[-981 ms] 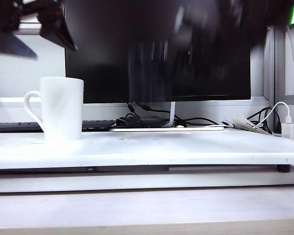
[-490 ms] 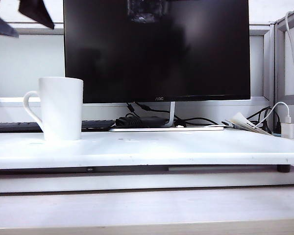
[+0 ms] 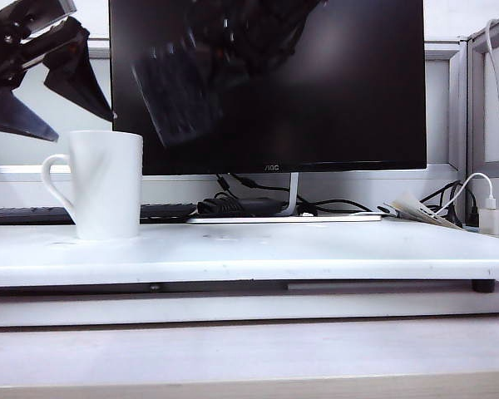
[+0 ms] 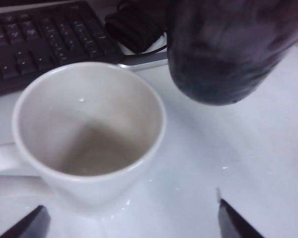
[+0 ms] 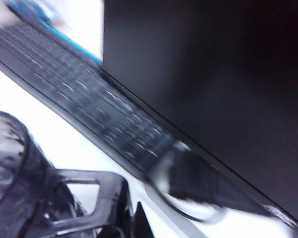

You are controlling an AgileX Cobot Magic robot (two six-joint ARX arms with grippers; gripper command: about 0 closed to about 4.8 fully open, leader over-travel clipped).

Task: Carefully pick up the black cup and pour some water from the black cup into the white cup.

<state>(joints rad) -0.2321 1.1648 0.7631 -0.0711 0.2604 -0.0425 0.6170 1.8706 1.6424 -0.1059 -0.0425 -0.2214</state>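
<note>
The white cup [image 3: 100,184] stands upright at the left of the white board, its handle pointing left. In the left wrist view I look down into the white cup [image 4: 89,134]. My left gripper [image 3: 83,126] hangs open just above and left of its rim, with nothing between its fingers [image 4: 236,224]. The black cup [image 3: 176,93] is blurred and tilted in the air in front of the monitor, up and to the right of the white cup. My right gripper [image 5: 131,220] is shut on the handle of the black cup [image 5: 17,168]. In the left wrist view the black cup [image 4: 228,49] hovers beside the white cup.
A black monitor [image 3: 333,91] stands behind the board, with a dark keyboard [image 3: 17,214], a cable bundle [image 3: 237,204] and a white charger [image 3: 489,219] along the back. The white board [image 3: 316,249] stretches to the right of the white cup.
The black cup has come down from the top of the view toward the white cup and now tilts. My left gripper has dropped lower, closer to the white cup's rim.
</note>
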